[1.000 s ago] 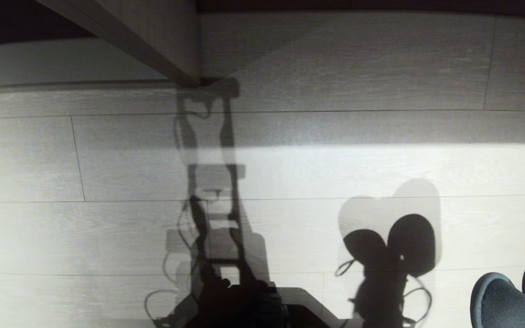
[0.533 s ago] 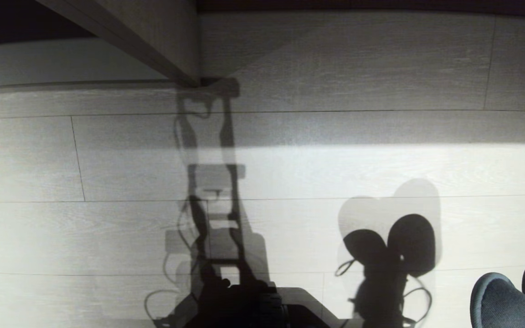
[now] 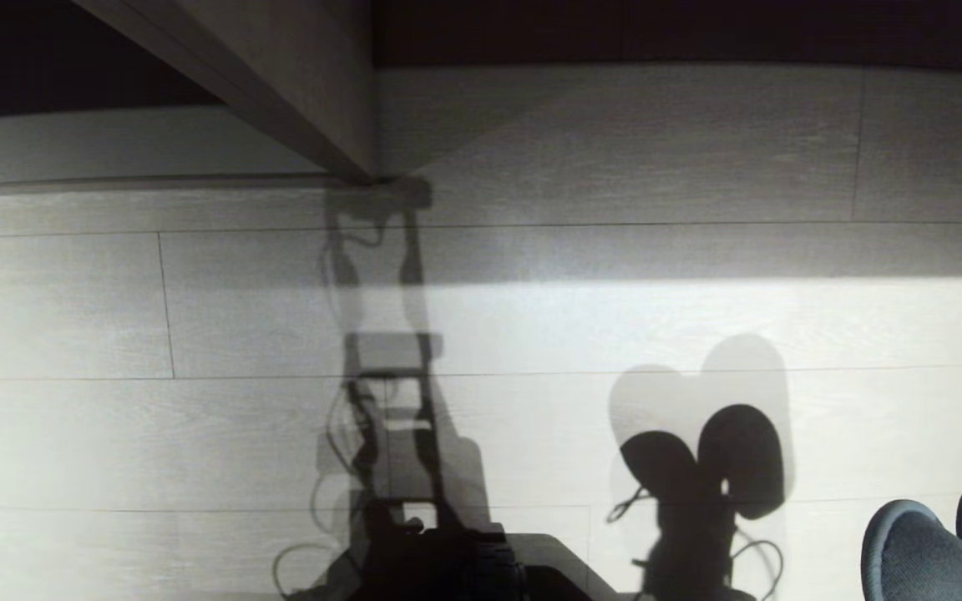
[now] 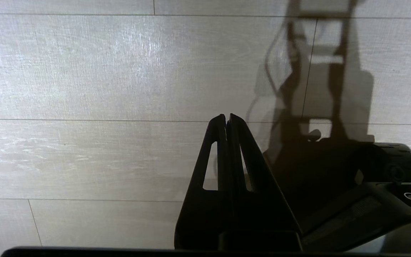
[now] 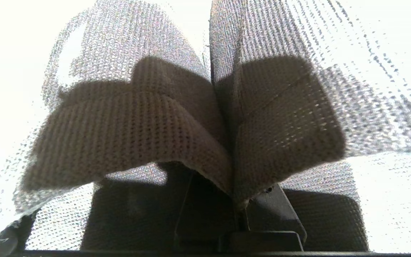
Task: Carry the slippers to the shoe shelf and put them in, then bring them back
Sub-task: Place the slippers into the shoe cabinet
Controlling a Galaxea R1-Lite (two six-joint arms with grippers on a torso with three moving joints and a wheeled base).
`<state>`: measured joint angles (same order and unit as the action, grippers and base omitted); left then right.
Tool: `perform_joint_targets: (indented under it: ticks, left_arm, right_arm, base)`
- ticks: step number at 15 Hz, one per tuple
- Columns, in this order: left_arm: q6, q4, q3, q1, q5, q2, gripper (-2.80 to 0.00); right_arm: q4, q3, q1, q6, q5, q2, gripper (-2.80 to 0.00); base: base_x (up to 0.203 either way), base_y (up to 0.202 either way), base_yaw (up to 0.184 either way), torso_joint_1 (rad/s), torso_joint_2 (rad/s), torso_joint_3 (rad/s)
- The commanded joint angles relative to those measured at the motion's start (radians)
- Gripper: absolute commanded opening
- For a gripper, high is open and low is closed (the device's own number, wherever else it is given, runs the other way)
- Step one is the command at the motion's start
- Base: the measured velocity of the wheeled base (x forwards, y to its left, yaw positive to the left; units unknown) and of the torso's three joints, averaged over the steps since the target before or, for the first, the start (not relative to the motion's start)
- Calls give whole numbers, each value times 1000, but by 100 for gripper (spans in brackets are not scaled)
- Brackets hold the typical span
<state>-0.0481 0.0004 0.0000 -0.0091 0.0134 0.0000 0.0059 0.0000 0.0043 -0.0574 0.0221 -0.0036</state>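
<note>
The slippers (image 3: 924, 547) show at the head view's bottom right corner as two blue-grey rounded toes side by side. In the right wrist view my right gripper (image 5: 239, 201) is shut on the slippers (image 5: 177, 117), pinching both knitted uppers together between its dark fingers (image 5: 277, 210). The shoe shelf (image 3: 615, 142) lies ahead at the far edge of the floor, with pale board, a slanted panel (image 3: 297, 92) and a dark back. My left gripper (image 4: 226, 117) hangs over bare floor, shut and holding nothing.
Pale wood-plank floor (image 3: 113, 417) stretches between me and the shelf, half in sunlight. My own shadow and the shadow of the slippers (image 3: 702, 463) fall across it. My dark base (image 3: 456, 568) shows at the bottom edge.
The whole head view has shifted down a little, so more of the shelf's dark back shows at the top. The slippers keep their place in the corner.
</note>
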Motion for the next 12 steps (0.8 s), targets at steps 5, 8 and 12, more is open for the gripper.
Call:
perform_joint_targets:
  ticks: [5,8,12]
  left_arm:
    - [-1,0,0,0,0,2,-280]
    - [0,0,0,0,0,1,-280]
    - [-1,0,0,0,0,0,-280]
  right_arm:
    - [0,2,0,-1,1,1,-280]
    - [0,2,0,-2,1,1,-280]
    - [0,2,0,-1,1,1,-280]
  base:
    - [0,0,0,3,2,202]
    - [0,0,0,3,1,202]
    - [0,0,0,0,3,203]
